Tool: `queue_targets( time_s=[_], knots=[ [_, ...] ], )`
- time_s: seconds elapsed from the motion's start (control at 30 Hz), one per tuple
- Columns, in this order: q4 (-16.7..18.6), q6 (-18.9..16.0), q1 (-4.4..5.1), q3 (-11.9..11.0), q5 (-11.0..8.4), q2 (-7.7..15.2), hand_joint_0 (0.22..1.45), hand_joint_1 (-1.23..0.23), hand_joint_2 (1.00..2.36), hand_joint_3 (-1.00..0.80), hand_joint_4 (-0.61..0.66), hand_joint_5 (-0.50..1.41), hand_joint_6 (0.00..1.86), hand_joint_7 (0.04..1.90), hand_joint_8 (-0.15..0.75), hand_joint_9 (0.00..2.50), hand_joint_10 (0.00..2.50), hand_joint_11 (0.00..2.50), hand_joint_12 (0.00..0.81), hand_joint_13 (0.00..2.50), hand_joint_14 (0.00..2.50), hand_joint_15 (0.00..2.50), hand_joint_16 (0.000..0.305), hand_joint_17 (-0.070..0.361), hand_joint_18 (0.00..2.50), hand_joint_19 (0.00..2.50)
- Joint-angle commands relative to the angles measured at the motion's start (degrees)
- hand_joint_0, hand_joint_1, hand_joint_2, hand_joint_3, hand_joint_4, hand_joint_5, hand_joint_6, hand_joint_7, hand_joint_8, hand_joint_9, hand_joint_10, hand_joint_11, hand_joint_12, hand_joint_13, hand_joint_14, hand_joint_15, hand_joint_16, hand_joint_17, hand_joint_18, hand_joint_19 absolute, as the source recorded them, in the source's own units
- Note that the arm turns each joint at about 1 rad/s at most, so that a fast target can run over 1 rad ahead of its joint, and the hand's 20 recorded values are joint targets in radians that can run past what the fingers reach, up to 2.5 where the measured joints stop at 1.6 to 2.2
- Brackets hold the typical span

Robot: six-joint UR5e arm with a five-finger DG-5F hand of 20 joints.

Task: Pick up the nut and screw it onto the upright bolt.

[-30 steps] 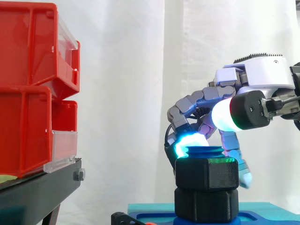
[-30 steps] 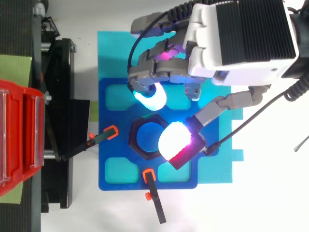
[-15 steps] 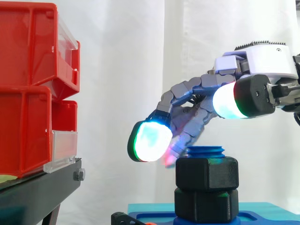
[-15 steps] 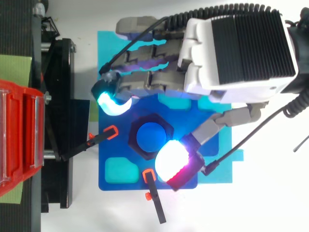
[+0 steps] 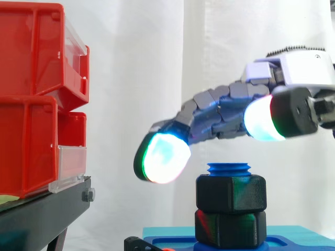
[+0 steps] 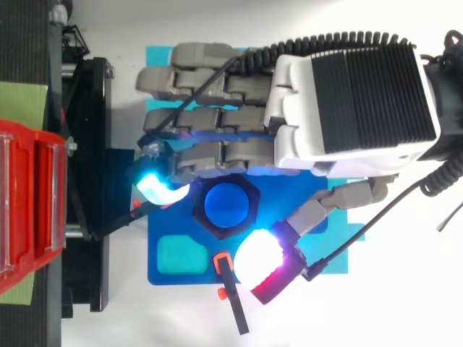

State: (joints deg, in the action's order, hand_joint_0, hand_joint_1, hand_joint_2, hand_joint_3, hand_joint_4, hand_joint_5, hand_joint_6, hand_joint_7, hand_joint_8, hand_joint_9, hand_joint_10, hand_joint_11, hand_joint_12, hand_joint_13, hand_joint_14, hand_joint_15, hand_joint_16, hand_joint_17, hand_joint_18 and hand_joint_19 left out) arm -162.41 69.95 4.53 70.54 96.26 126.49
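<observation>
Side view: hand (image 5: pixel 301 70) is spread wide, fingers stretched almost straight, holding nothing. One second ago the fingertips (image 5: pixel 163 157) were curled down beside the nut (image 5: pixel 231 194). Half a second ago they were lifting, and now they hang clear above it. The nut sits below the fingers on the upright bolt (image 5: pixel 229 169), whose blue thread shows above it. It rests on a lower hex (image 5: pixel 230 229) and has not shifted over the second. Top view: fingers (image 6: pixel 202 108) lie flat and extended. The nut (image 6: pixel 199 207) rings the bolt end (image 6: pixel 226 204) just beside them, between the fingers and the thumb pad (image 6: pixel 260 264), which has swung outward and touches nothing. Judgement: the nut is already threaded on. This release looks like a reset before another turning stroke, or the finish. I cannot tell how tight it is.
</observation>
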Motion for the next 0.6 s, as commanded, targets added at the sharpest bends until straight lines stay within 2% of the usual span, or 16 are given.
queue_targets(
  time_s=[0.0, 0.27, 0.57],
  knots=[
    [2.09, -0.08, 0.13, 1.44, -0.1, -0.02, 0.43, -0.35, 1.0, -0.5, 0.12, -0.18, 0.5, 0.59, 0.155, 0.19, 0.0, 0.0, 0.31, 0.0, 0.0, 0.0, 0.047, 0.107, 0.0, 0.0],
    [2.71, -0.08, 0.13, 1.53, -0.19, -0.02, 0.43, -0.35, 1.0, -0.5, 0.13, -0.18, 0.5, 0.59, 0.172, 0.26, 0.0, 0.0, 0.313, 0.0, 0.0, 0.0, 0.045, 0.101, 0.0, 0.0],
    [2.62, -0.08, 0.13, 1.62, -0.19, 0.07, 0.44, -0.36, 1.0, -0.5, 0.19, -0.13, 0.5, 0.75, 0.219, 0.48, 0.0, 0.0, 0.3, 0.0, 0.0, 0.0, 0.039, 0.088, 0.0, 0.0]
  ],
)
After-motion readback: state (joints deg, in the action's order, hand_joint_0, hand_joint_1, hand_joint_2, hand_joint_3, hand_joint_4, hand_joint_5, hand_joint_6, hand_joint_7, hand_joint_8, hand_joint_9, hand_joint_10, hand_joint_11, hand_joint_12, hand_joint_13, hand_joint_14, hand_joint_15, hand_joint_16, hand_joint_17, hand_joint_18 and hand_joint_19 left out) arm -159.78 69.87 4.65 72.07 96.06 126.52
